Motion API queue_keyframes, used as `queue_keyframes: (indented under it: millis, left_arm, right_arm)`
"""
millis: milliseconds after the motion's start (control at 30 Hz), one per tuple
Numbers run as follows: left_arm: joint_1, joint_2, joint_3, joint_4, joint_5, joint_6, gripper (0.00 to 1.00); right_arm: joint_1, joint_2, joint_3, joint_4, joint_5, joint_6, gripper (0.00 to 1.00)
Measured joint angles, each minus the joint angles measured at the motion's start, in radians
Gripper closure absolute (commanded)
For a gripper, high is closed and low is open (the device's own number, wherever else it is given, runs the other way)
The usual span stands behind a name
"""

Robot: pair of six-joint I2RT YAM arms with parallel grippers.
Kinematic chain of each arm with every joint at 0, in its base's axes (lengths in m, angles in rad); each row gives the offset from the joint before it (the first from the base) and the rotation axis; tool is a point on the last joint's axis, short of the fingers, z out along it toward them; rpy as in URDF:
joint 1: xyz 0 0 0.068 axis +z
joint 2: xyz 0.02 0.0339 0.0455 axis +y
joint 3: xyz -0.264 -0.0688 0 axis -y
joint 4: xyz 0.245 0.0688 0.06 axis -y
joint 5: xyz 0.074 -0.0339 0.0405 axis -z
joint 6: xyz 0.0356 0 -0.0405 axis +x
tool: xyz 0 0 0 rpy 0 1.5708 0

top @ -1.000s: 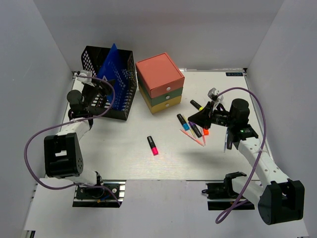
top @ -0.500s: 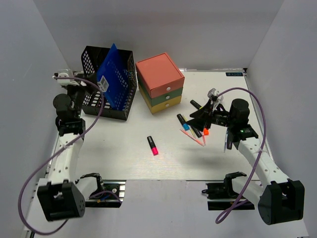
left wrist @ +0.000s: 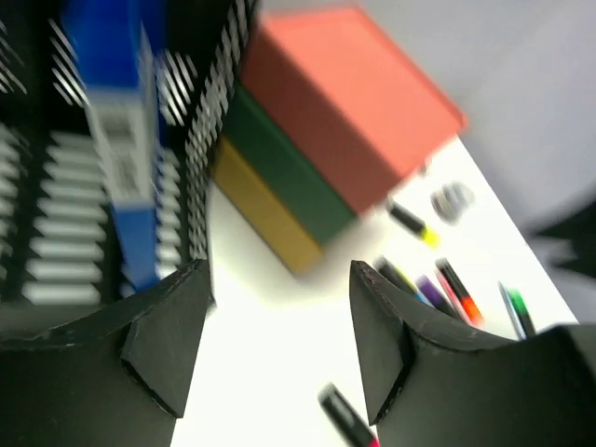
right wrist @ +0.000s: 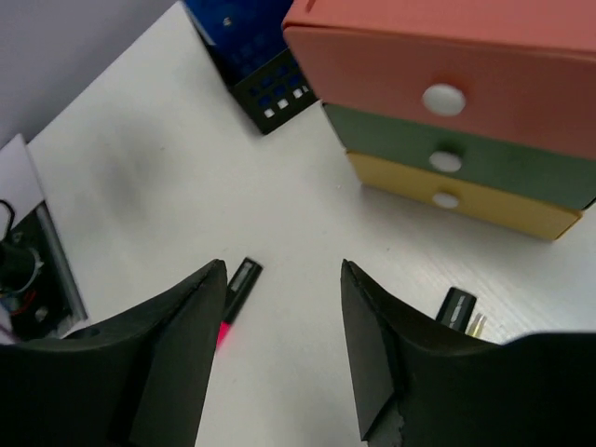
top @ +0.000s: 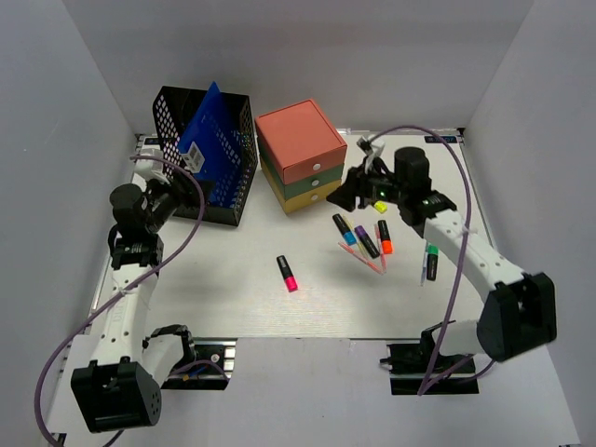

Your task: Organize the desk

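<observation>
Desk [top: 233,298], drawer box [top: 300,154], mesh bin [top: 240,177], scattered markers [top: 367,242]

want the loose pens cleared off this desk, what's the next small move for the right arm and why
Probably ease the right gripper down toward the black highlighter with the pink tip. Its jaws stand open and empty, and in the wrist view that highlighter lies alone on the white desk, just inside the gap between the fingers, nothing in the way.
</observation>
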Motion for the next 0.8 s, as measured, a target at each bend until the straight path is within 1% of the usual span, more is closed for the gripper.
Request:
queue_keyframes:
  millis: [133, 200, 367, 600, 800]
  left_arm:
    - [-0.007, 0.02, -0.045, -0.047, 0.078, -0.003, 0.27]
    - [-0.014, 0.016, -0.075, -0.057, 0.095, -0.003, 0.26]
    - [-0.029, -0.016, -0.146, -0.068, 0.096, 0.013, 0.25]
    - [-0.035, -0.046, -0.158, -0.105, 0.079, 0.055, 0.25]
    - [-0.035, -0.053, -0.158, -0.135, 0.069, 0.068, 0.25]
  right_arm:
    - [0.046, 0.107, 0.105, -0.016, 0.095, 0.072, 0.32]
    - [0.063, 0.156, 0.146, -0.029, 0.136, 0.109, 0.31]
    - [0.092, 0.286, 0.243, -0.062, 0.223, 0.196, 0.32]
    - [0.095, 0.353, 0.284, -0.063, 0.299, 0.262, 0.34]
    - [0.095, 0.417, 0.35, -0.029, 0.319, 0.291, 0.35]
